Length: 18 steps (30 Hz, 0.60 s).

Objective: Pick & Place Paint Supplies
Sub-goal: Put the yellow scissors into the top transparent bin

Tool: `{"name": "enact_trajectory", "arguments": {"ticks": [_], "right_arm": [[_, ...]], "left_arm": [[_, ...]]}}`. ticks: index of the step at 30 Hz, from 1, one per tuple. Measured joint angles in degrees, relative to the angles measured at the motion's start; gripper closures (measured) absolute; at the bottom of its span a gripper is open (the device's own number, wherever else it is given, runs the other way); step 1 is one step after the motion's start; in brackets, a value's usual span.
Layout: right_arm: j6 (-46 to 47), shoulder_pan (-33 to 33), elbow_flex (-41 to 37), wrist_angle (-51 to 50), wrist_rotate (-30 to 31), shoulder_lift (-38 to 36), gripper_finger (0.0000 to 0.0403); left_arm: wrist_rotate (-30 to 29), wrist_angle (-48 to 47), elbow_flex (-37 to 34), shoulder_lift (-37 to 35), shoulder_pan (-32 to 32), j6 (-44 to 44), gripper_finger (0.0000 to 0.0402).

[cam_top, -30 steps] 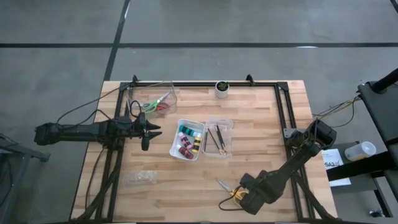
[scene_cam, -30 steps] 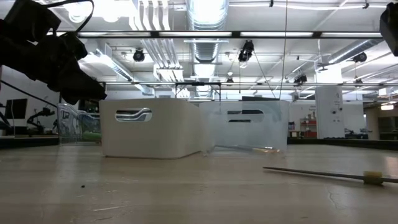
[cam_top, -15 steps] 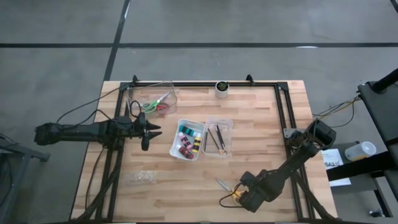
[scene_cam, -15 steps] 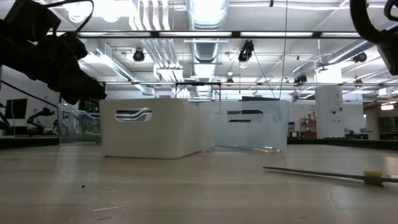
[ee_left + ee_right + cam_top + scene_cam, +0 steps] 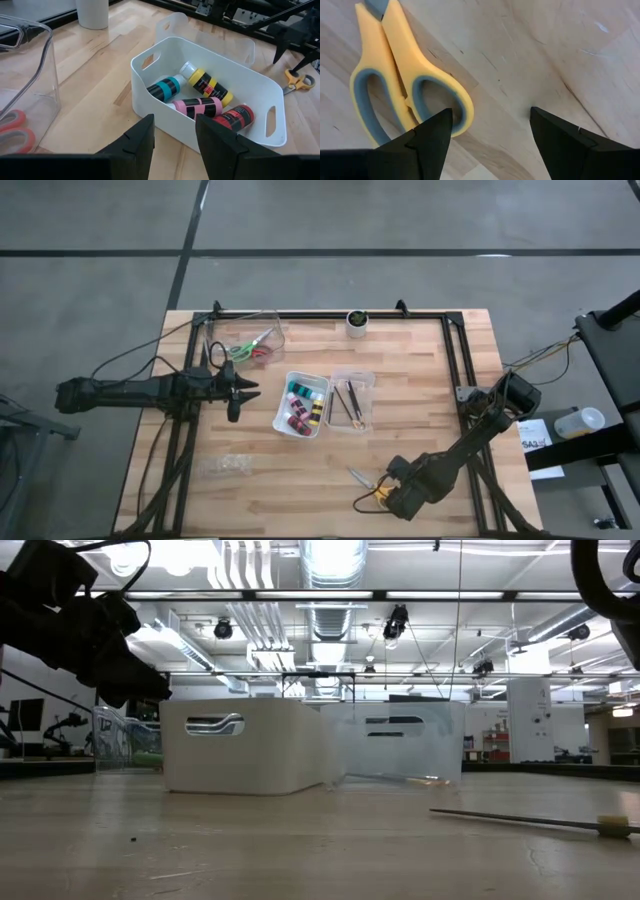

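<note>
Small scissors with yellow handles (image 5: 364, 480) lie flat on the table near its near edge; their handle loops (image 5: 405, 85) fill the left part of the right wrist view. My right gripper (image 5: 388, 492) is low over them and open, the handles at one fingertip. Paint bottles in teal (image 5: 165, 90), yellow-and-black (image 5: 207, 85), pink (image 5: 197, 106) and red (image 5: 235, 117) lie in a white bin (image 5: 283, 402). Dark brushes (image 5: 350, 400) lie in a clear bin beside it. My left gripper (image 5: 240, 392) hovers open left of the white bin. My right gripper comes almost straight down at the scissors' handle end. One finger (image 5: 432, 135) stands over the opening of a handle loop (image 5: 465, 107). I cannot tell whether it touches. The scissors lie flat on the table.
A clear bin (image 5: 245, 340) at the far left holds green and red-handled scissors. A small white cup (image 5: 357, 322) stands at the far edge. A clear plastic bag (image 5: 225, 468) lies near the near left. A black frame (image 5: 455, 360) runs around the table.
My right gripper has edged toward the scissors, and its arm has come into the low view's upper right corner. In the low view the scissors have slid a little along the table. My left arm has kept still.
</note>
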Motion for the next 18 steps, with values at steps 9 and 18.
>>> {"name": "enact_trajectory", "arguments": {"ticks": [9, 18], "right_arm": [[0.06, 0.0, -0.28, -0.08, -0.04, 0.0, 0.0211], [-0.84, -0.02, -0.18, 0.56, 0.26, 0.07, 0.0318]], "left_arm": [[0.0, -0.01, 0.0, -0.02, 0.02, 0.0, 0.0251], [0.0, -0.02, 0.01, -0.01, 0.01, 0.0, 0.0251]]}}
